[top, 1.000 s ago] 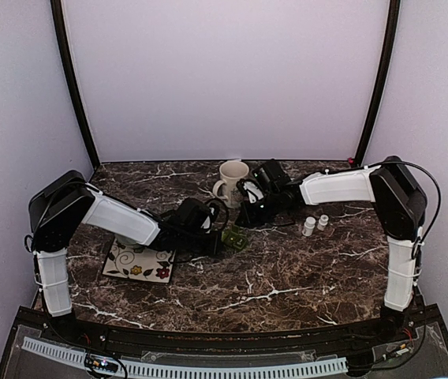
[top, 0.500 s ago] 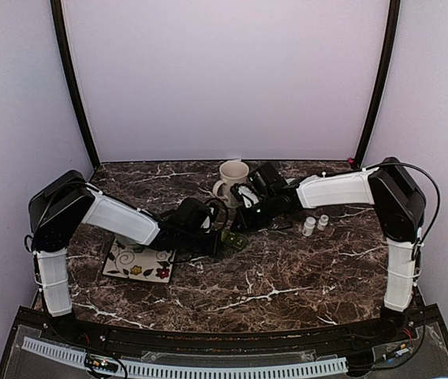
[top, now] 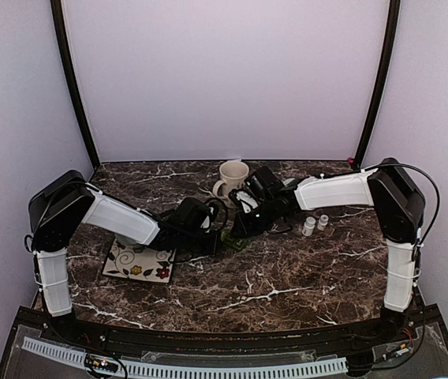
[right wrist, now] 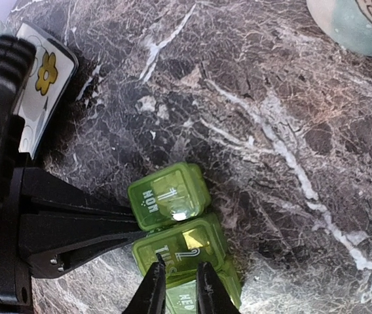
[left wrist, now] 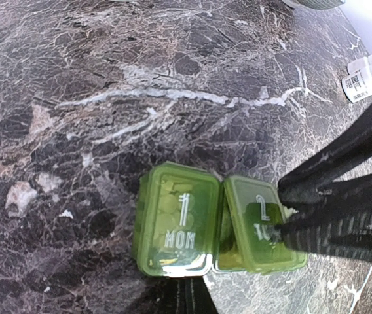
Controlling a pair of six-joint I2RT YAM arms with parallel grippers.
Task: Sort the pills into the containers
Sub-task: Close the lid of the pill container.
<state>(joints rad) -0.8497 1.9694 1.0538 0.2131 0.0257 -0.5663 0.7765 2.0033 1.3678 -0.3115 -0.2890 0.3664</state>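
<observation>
Near the middle of the dark marbled table [top: 287,284], just in front of the cream ceramic mug [top: 233,175], lies the small translucent green plastic pill box [top: 234,239], a strip of joined square compartments with both arms converged on it.

The sorting looks to be at an early or middle stage. The lid marked 1 MON appears to lie flat and closed, but the one marked 2 TUE is tilted up, ajar. Pale round shapes [left wrist: 166,204] show faintly through the MON lid and may be pills, though that cannot be settled. The WED compartment is mostly hidden under the right fingers. No loose pills show on the table, and two small white plastic pill bottles [top: 308,227] stand well to the right, near the right arm's forearm, so filling of the other compartments probably remains.

From the left side the left arm reaches low across a square flower-patterned tile [top: 133,264]. The left gripper [right wrist: 133,230] is clenched to a point, its tip touching the long side of the pill box near the seam between the first two compartments, seemingly bracing it; whether it pinches a lip cannot be told.

From the right side, the right arm angles down. The right gripper [right wrist: 179,268] hangs over the far edge of the TUE lid, fingers slightly parted with nothing seen between them, likely working at that lid.
</observation>
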